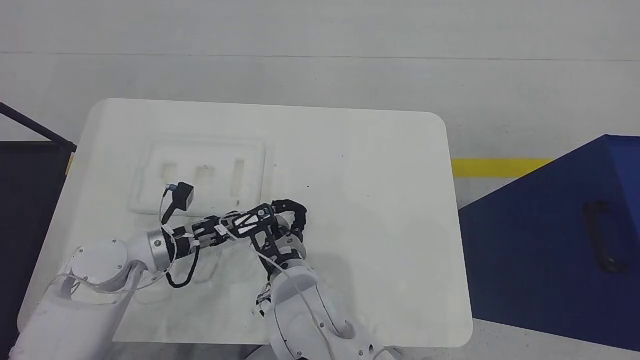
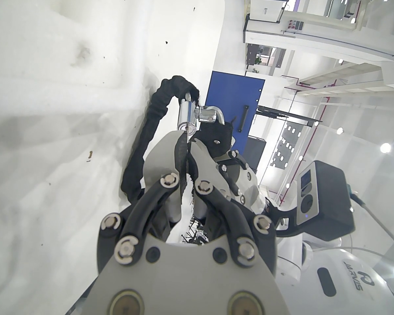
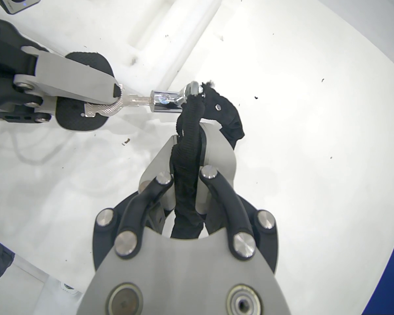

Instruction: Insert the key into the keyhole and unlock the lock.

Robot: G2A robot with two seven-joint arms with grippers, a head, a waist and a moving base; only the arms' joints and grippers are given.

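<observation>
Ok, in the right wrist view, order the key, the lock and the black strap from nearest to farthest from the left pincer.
1. Key: gripped in the left pincer itself.
2. Lock: on the key's blade tip, just beyond that pincer.
3. Black strap: at the lock's far end, running down into the right pincer.

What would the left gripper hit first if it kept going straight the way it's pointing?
Most likely the lock: the left gripper holds the key, its blade already in the lock's end straight ahead. The right gripper grips the lock just beyond.
</observation>
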